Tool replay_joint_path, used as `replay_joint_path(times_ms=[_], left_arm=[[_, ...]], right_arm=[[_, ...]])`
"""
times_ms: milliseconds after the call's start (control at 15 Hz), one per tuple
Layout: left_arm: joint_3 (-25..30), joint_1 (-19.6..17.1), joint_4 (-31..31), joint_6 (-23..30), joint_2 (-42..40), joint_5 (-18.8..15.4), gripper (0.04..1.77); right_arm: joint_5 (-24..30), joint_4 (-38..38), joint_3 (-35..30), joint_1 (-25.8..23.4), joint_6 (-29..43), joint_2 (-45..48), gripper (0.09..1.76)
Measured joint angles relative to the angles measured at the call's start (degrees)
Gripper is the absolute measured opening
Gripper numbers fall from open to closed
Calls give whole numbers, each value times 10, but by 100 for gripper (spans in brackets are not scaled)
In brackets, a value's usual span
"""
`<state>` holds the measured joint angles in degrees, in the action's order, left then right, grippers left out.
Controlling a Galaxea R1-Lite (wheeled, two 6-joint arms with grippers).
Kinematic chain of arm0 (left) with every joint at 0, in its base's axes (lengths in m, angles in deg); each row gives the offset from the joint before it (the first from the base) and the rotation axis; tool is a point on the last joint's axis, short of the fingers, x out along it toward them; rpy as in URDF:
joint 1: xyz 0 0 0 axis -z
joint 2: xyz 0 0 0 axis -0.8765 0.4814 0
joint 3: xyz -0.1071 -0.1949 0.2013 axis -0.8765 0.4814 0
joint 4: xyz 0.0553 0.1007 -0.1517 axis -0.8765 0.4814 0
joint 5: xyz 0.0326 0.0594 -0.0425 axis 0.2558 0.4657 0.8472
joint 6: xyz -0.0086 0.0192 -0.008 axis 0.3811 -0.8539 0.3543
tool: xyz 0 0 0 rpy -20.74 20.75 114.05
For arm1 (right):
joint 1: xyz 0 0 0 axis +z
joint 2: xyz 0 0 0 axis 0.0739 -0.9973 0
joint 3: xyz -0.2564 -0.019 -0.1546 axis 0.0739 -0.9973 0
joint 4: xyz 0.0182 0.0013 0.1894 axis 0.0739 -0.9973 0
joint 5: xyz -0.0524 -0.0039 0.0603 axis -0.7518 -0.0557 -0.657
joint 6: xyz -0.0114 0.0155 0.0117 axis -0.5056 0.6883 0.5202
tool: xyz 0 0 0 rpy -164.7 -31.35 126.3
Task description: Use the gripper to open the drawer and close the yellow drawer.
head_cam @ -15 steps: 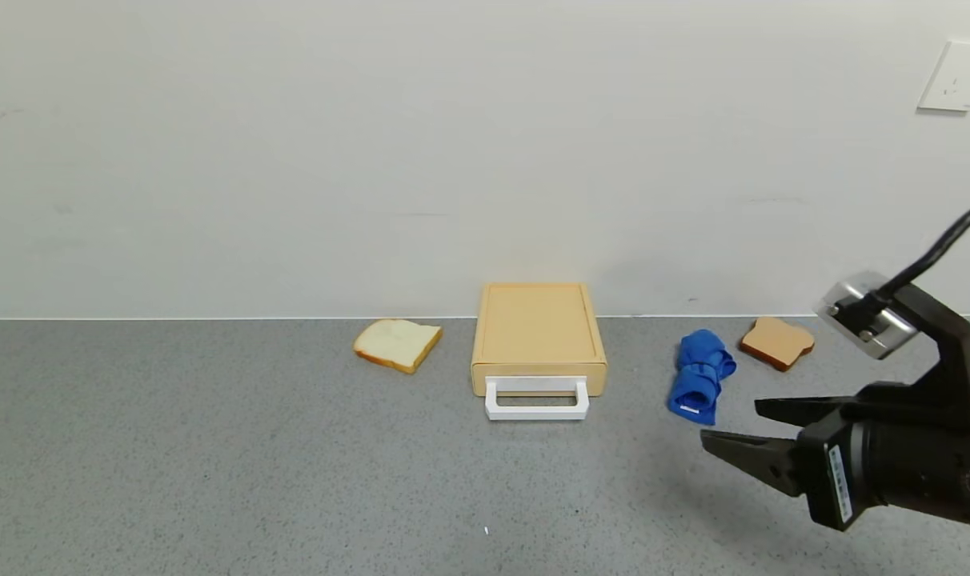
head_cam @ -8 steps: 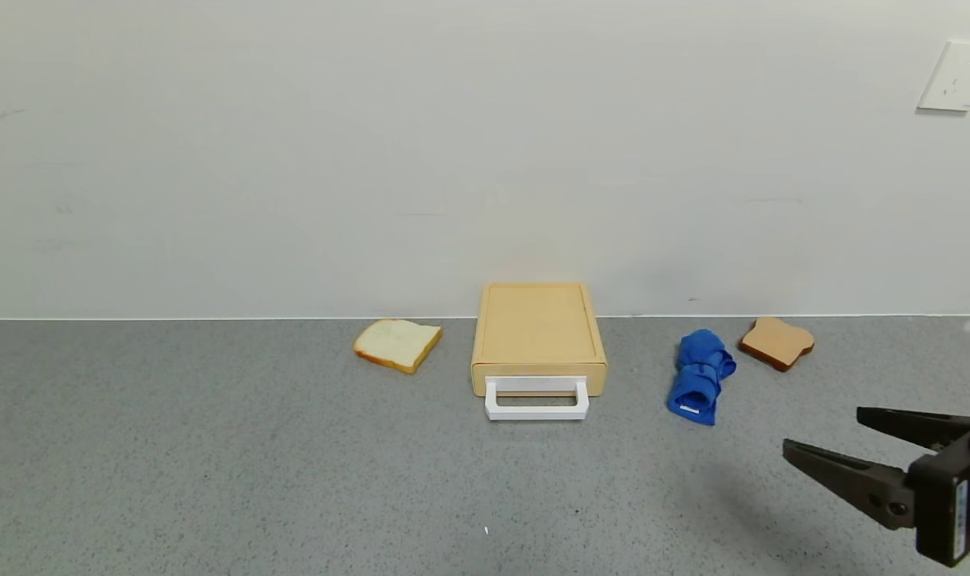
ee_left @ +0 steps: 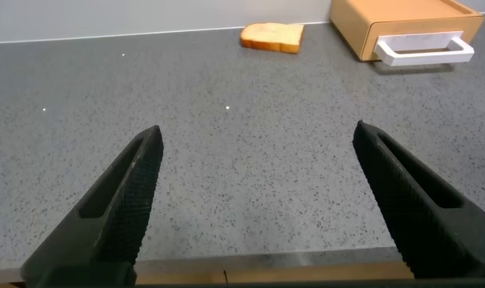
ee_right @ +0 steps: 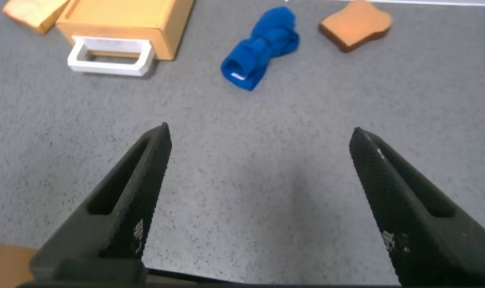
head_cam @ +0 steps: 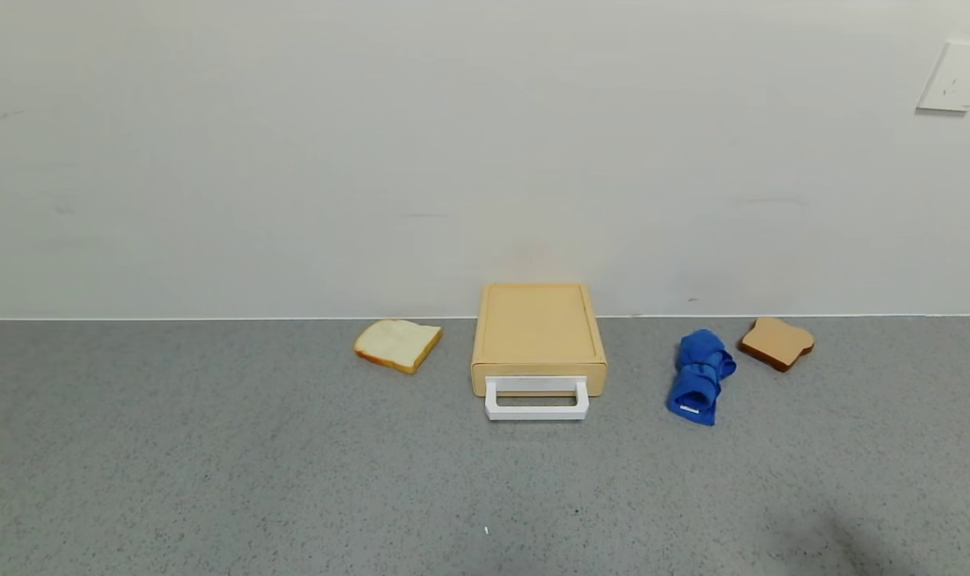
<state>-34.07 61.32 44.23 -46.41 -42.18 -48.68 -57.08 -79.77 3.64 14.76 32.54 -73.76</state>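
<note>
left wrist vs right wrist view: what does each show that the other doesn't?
Left wrist view only: the open left pincer well above the grey counter, with the counter's near edge below it.

Right wrist view only: the open right pincer, the blue rolled cloth and the darker bread slice beside it.

Both: the yellow drawer, shut, its white loop handle sticking out in front, and the pale bread slice next to it. Neither pincer touches anything.

One yellow drawer [head_cam: 539,340] with one white loop handle [head_cam: 537,400], two bread slices [head_cam: 397,344] [head_cam: 776,342], one blue rolled cloth [head_cam: 699,375], one wall socket [head_cam: 956,76], two pincers [ee_left: 258,200] [ee_right: 258,200].
</note>
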Motion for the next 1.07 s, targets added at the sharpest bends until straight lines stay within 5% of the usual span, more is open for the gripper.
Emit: replay_joint_path(times_ms=[400,1067], left_arm=[[0,0,0,0,0,0,172],[0,0,0,0,0,0,172]], right_arm=[[1,-103,24,-106,-1,146,168],[13,-227,42,-175,-1,301,170]])
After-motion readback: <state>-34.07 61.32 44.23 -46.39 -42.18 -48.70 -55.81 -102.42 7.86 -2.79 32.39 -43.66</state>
